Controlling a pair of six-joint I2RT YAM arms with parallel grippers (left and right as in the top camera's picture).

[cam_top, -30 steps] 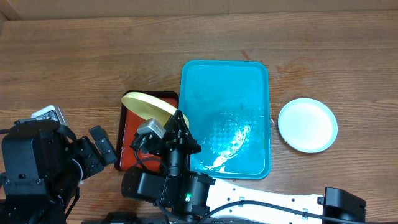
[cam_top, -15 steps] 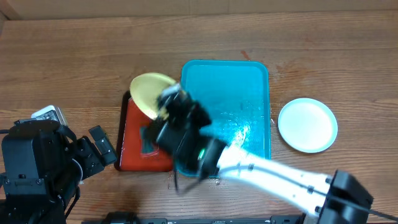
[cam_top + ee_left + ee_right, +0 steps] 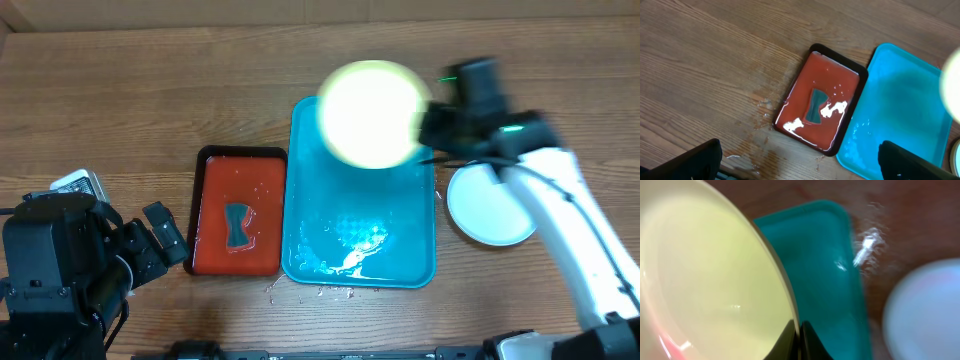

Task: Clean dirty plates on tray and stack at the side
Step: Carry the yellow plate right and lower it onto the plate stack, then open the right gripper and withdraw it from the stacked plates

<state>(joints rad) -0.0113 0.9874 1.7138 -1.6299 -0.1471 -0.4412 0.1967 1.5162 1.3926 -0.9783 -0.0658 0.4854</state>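
The right gripper (image 3: 432, 128) is clamping the rim of the pale yellow plate (image 3: 372, 113). Within the last second it has carried the plate from above the red tray (image 3: 255, 190) at centre left to above the upper part of the turquoise tray (image 3: 320, 220). This suggests rinsing is over and the transfer toward the white plate (image 3: 475, 215) at the right is proceeding. In the right wrist view the yellow plate is showing glossy, with a faint pink trace at lower left. The left gripper (image 3: 168, 235) is resting at lower left, fingers spread, holding nothing.
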